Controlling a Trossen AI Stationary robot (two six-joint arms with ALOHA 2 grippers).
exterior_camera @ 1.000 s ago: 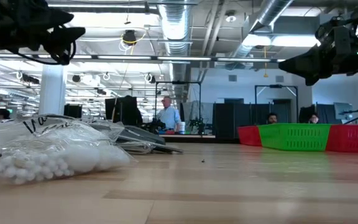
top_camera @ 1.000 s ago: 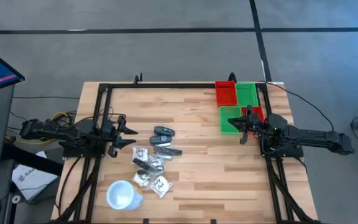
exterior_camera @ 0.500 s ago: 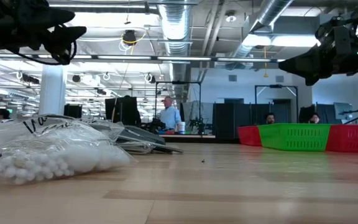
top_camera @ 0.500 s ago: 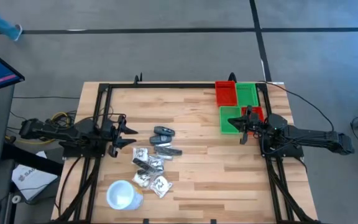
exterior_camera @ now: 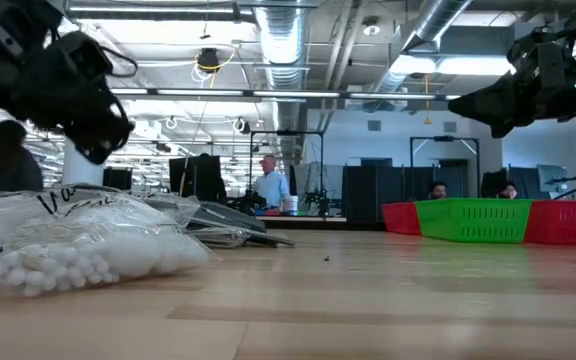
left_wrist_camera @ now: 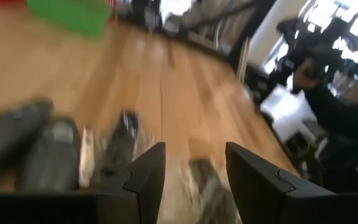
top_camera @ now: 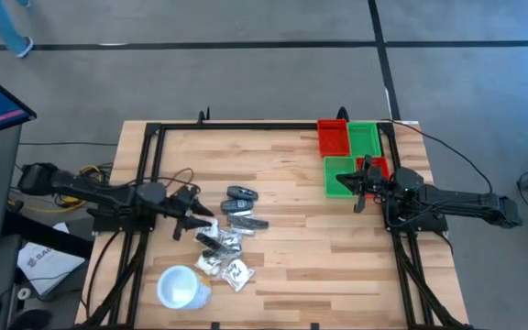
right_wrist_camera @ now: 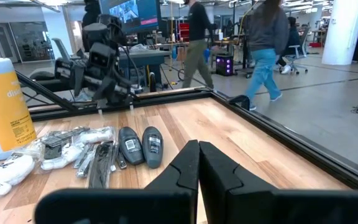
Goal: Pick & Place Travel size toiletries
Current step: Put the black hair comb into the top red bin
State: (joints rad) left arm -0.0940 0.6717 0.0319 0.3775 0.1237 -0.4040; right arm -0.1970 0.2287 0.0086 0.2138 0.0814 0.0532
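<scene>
Left gripper (top_camera: 195,216), fingers apart, above toiletries (top_camera: 225,240); right gripper (top_camera: 359,183) closed, empty, beside bins (top_camera: 348,157); risk: crowded pile yielding two items or slippery sachet.

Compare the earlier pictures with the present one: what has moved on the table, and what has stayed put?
The left pincer has swung toward the pile of toiletries, dipping lower, its fingers open and holding nothing. Nothing was gripped or released. The right pincer stays shut by the green bin; the toiletries and the white cup lie as before.
</scene>
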